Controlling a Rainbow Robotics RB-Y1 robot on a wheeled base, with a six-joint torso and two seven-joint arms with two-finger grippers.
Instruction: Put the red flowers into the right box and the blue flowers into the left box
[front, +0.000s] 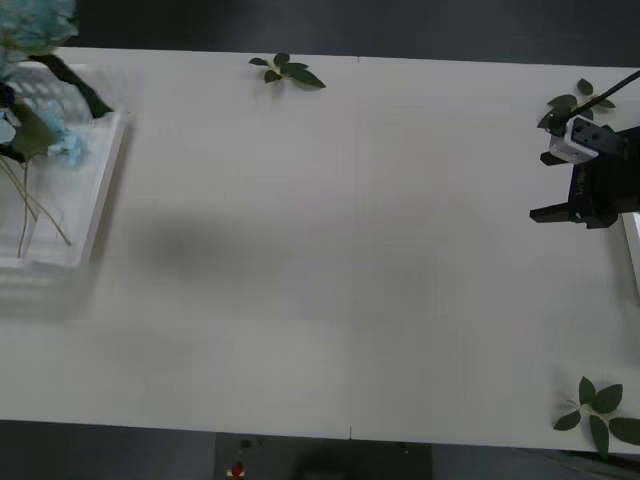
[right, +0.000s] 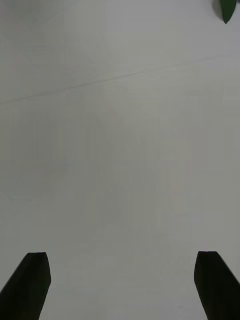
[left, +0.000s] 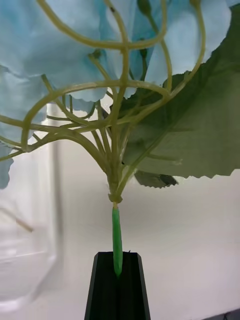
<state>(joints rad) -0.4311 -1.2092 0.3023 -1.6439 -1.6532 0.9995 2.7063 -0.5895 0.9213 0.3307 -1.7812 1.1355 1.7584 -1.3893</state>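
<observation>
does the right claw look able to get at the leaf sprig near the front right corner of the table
Probably yes. The right claw hangs open and empty over bare table, and nothing lies between it and the leaf sprig nearer the robot. The left claw is busy, shut on a blue flower.

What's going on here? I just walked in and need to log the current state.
The robot is sorting artificial flowers. Its left end effector is shut on the stem of a blue flower, held beside the left box, where other blue flowers already lie. The right end effector is open and empty above bare table near the right box. Loose leaf sprigs lie around the table's edges.
</observation>
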